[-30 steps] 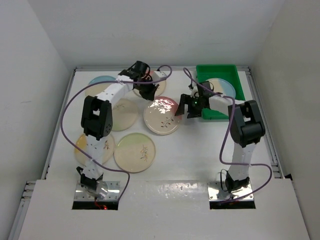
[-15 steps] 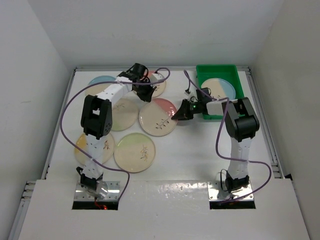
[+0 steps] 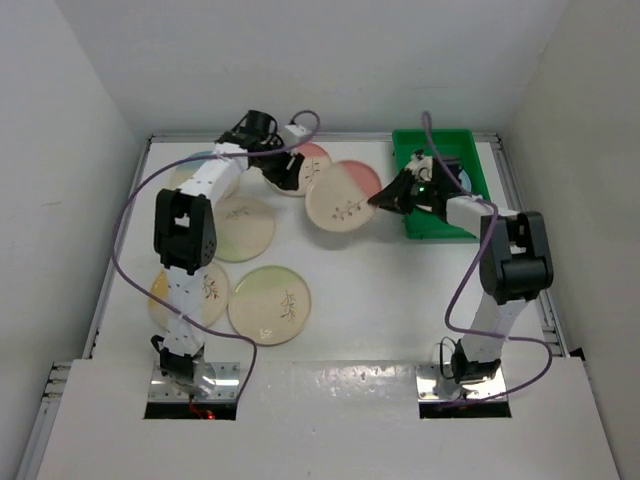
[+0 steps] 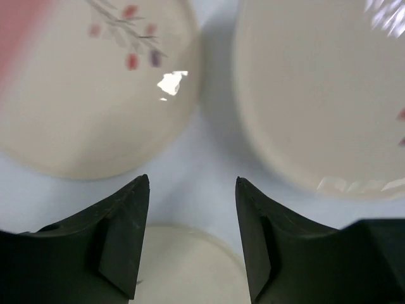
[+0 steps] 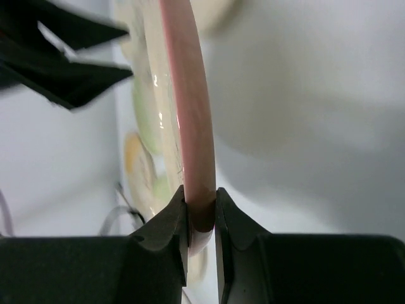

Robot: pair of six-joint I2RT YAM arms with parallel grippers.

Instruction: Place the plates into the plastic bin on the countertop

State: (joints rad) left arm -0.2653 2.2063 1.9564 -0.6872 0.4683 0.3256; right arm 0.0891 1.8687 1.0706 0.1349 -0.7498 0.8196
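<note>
On the white countertop (image 3: pixel 380 290), loose plates (image 3: pixel 270 305) wait near the left edge, while farther back the right gripper (image 5: pixel 201 209) clamps a pink-rimmed plate (image 3: pixel 343 195) by its edge, tilted, apparently for sliding into the plastic bin (image 3: pixel 460 135) at the far right corner, and the left gripper (image 4: pixel 192 183) hangs parted, empty.

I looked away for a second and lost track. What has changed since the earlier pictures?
The right gripper closed on the rim of the pink-edged plate, lifted it and carried it away and to the right, toward the green bin. The left gripper opened and holds nothing. The bin and the other plates stayed put.
</note>
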